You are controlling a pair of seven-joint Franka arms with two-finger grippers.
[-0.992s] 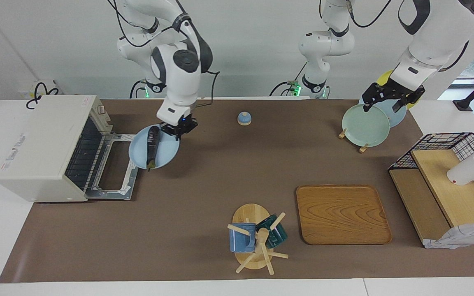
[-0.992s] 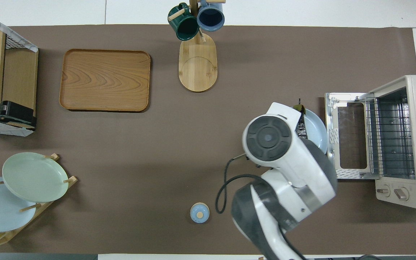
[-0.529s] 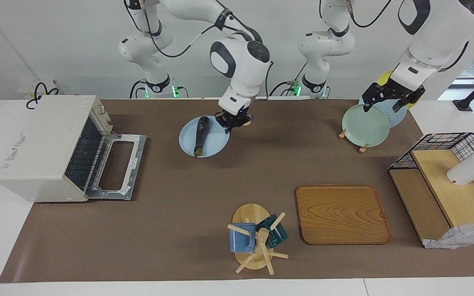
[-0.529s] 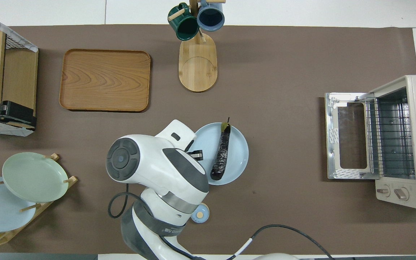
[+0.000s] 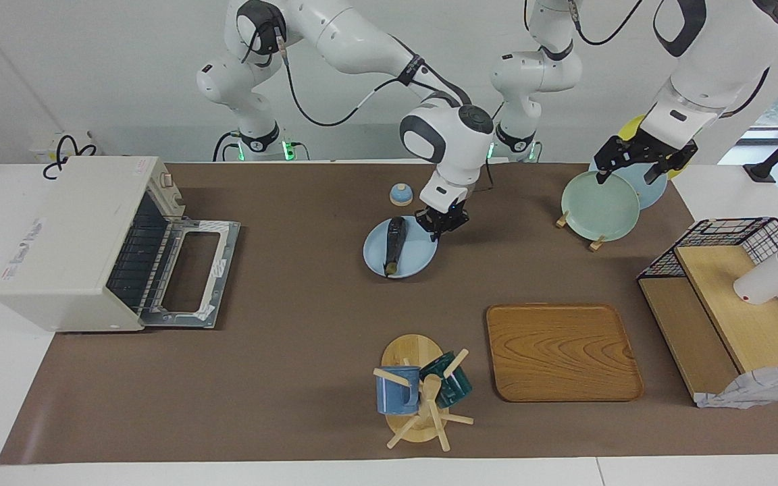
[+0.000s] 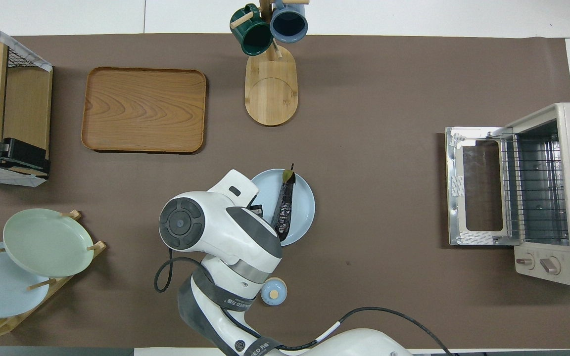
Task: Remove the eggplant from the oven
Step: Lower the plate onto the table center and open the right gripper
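The eggplant (image 5: 394, 245) lies lengthwise on a pale blue plate (image 5: 410, 260) in the middle of the table mat, well apart from the oven (image 5: 75, 236), whose door hangs open at the right arm's end of the table. In the facing view its stem end points toward 6 o'clock and its dark body toward 12 o'clock.

By its look it is light, smooth-skinned and a little soft, so it could roll or slide if the plate tips. Carrying it by the plate's rim, kept level, seems safer than pinching the eggplant itself; if taken directly, mid-body across its width would be the steadiest place.

The right gripper (image 5: 442, 223) is clamped on the plate's rim at about 2 o'clock from the eggplant in the facing view, its fingers closed tight on the edge. The eggplant sits just beside it, not touching. The plate appears to be at or close to the mat.

A small blue lidded knob (image 5: 400, 194) sits nearer to the robots than the plate.

The left gripper (image 5: 639, 162), jaws wide and holding nothing, waits high between the rack of plates (image 5: 598, 196) and the wooden shelf at the left arm's end.
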